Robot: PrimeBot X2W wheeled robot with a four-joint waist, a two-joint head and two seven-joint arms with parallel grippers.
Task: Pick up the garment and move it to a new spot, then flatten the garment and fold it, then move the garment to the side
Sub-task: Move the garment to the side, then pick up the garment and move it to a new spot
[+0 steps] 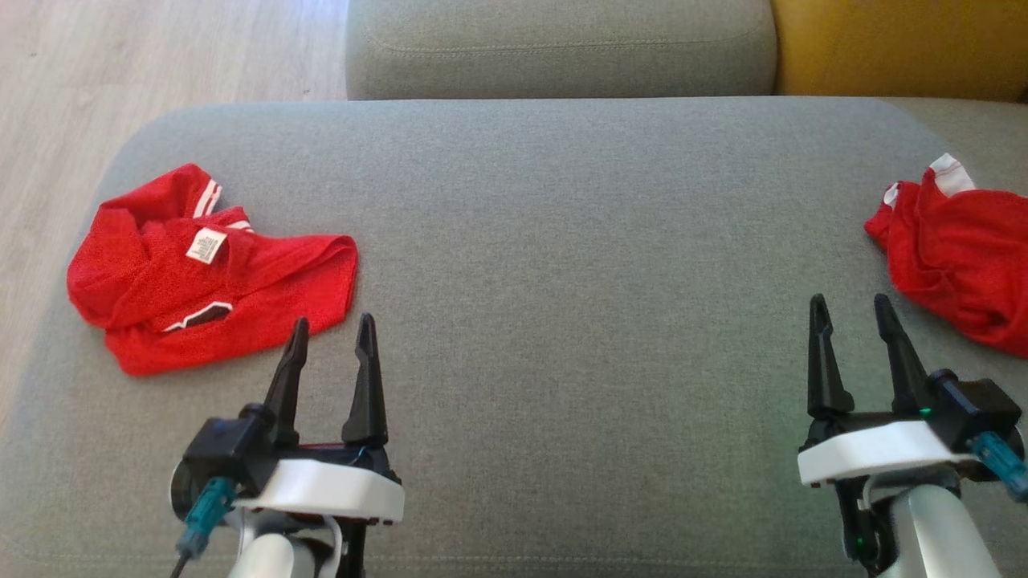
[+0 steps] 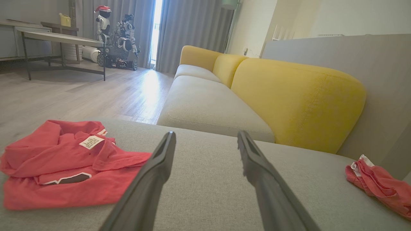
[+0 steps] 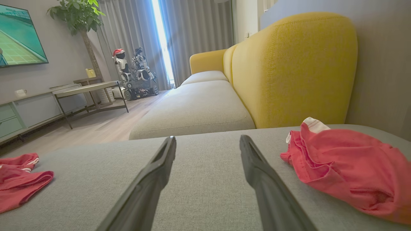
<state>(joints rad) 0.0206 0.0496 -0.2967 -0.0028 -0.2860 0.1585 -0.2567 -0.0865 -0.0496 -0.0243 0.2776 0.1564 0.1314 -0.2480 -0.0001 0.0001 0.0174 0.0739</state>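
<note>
Lower left in the head view, the left gripper [image 1: 333,321] holds its fingers apart, empty; at lower right the right gripper [image 1: 850,301] does the same. Both are above a grey sofa cushion [image 1: 562,241]. A red shirt [image 1: 209,273] with a white label lies at left, seemingly part-folded. A crumpled red garment [image 1: 964,257] sits at the right edge. The wrist views add a yellow backrest [image 2: 295,99] and, farther off, a television [image 3: 19,35].

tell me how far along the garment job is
Looks done: one red garment lies roughly folded at the left side of the grey cushion, label up. In hand: nothing. The left hand and right hand are both open and empty above the cushion. Left: the second red garment at the right edge is crumpled, so it likely needs picking up, flattening, folding and moving aside.
</note>
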